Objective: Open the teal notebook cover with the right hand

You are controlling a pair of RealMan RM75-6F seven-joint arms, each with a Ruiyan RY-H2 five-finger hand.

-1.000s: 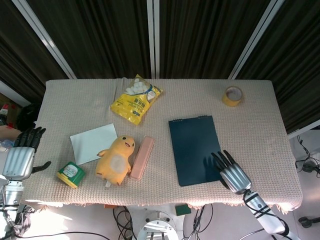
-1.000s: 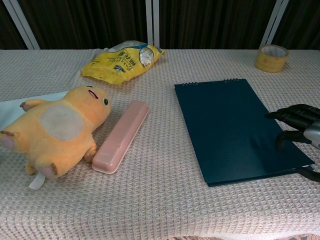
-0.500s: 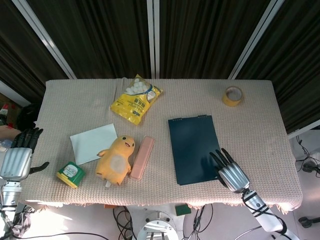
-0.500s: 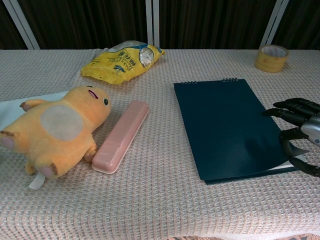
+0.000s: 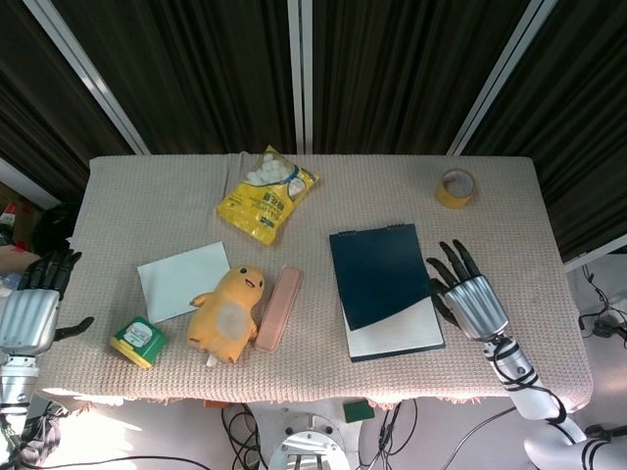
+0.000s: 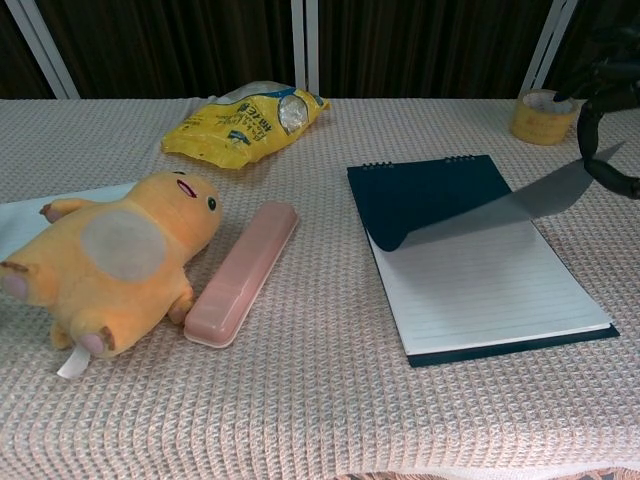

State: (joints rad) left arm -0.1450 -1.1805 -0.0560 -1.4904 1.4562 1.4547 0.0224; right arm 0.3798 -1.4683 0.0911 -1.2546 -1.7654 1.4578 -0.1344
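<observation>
- The teal notebook (image 5: pixel 384 292) lies lower centre-right of the head view, spiral edge toward the top of the frame, just right of the pink case (image 5: pixel 278 308).
- Its cover (image 6: pixel 480 205) is lifted at the right corner, bowed in mid-air, with lined paper (image 6: pixel 490 290) showing beneath.
- The right hand (image 5: pixel 468 296) sits at the notebook's right edge, fingers spread; at the chest view's right edge the raised corner meets its fingers, seemingly pinched.
- The left hand (image 5: pixel 29 311), far lower left, holds nothing, fingers loosely apart.
- Step in hand: mid-lift. Next, I judge, the cover needs carrying over the spiral and laying flat.
</observation>
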